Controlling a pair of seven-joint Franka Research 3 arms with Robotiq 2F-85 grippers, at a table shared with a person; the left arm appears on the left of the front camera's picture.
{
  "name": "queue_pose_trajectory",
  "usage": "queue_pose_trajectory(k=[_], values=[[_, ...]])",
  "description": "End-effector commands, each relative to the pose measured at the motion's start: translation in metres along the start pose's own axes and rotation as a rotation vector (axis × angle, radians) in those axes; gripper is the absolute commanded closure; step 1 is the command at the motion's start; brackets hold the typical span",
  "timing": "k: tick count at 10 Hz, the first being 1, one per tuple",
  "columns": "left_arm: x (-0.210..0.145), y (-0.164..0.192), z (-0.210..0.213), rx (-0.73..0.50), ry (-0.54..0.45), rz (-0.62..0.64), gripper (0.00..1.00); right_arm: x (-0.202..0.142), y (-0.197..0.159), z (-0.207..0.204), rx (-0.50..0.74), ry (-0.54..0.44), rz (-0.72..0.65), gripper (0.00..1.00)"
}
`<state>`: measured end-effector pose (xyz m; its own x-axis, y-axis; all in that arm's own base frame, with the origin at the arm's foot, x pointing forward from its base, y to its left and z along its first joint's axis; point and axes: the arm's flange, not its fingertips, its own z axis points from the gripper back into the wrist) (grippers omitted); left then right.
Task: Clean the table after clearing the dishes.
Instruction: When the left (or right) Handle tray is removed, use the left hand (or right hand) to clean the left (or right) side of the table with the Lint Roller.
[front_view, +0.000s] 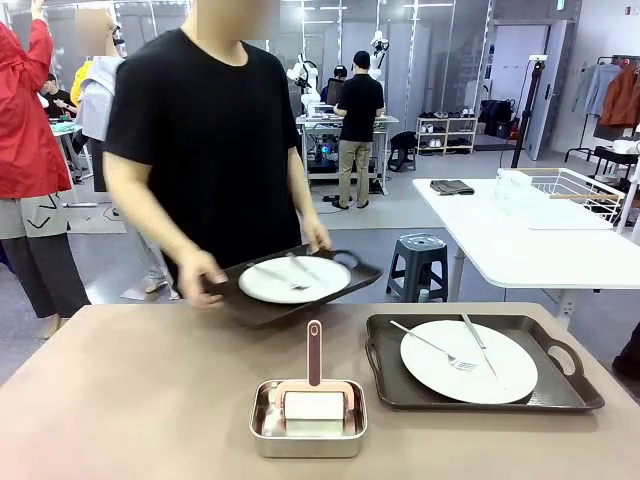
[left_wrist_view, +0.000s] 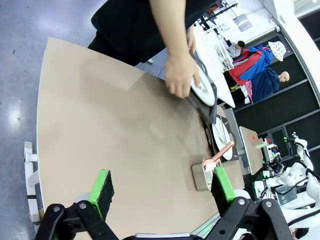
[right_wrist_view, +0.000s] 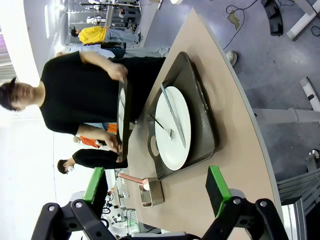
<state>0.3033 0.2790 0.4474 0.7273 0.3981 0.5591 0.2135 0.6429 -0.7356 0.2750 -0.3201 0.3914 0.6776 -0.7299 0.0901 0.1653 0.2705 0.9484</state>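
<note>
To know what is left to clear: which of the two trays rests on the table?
The tray on the robot's right lies flat on the table; the person holds the other tray up.

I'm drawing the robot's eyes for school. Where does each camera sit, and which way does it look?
Front view: between the arms, facing across the table at the person, whose hands hold the lifted tray of dishes.
Left wrist view: on the left arm, looking along the tabletop; the open left gripper rises from the bottom edge.
Right wrist view: on the right arm, rolled sideways, facing the other tray; the open right gripper rises below.
Shared: both wrist views show the steel pan and the lifted tray.
</note>
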Motion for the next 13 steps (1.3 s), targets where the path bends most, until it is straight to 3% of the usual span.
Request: queue_pose_trajectory(k=[1,2,3,5,8,11,13], values=[[-0.001,0.001,0.003,-0.016,-0.005,-0.009,0.0,-0.003,0.004,0.003,0.005,0.006,0.002,0.0],[0.0,0.0,0.0,0.0,0.0,0.0,0.0,-0.003,0.004,0.003,0.005,0.006,0.002,0.0],[0.023,-0.015,-0.013,0.006,0.028,-0.054,0.0,-0.003,0.004,0.003,0.005,0.006,0.002,0.0],[0.091,-0.086,-0.06,0.06,0.16,-0.275,0.0,-0.003,0.004,0.003,0.005,0.006,0.002,0.0],[0.149,-0.197,-0.198,0.113,0.449,-0.559,0.0,-0.003,0.004,0.003,0.005,0.006,0.002,0.0],[0.139,-0.269,-0.34,0.187,0.709,-0.84,0.0,-0.003,0.004,0.003,0.005,0.006,0.002,0.0],[0.108,-0.301,-0.419,0.14,0.855,-0.927,0.0,-0.003,0.004,0.003,0.005,0.006,0.002,0.0]])
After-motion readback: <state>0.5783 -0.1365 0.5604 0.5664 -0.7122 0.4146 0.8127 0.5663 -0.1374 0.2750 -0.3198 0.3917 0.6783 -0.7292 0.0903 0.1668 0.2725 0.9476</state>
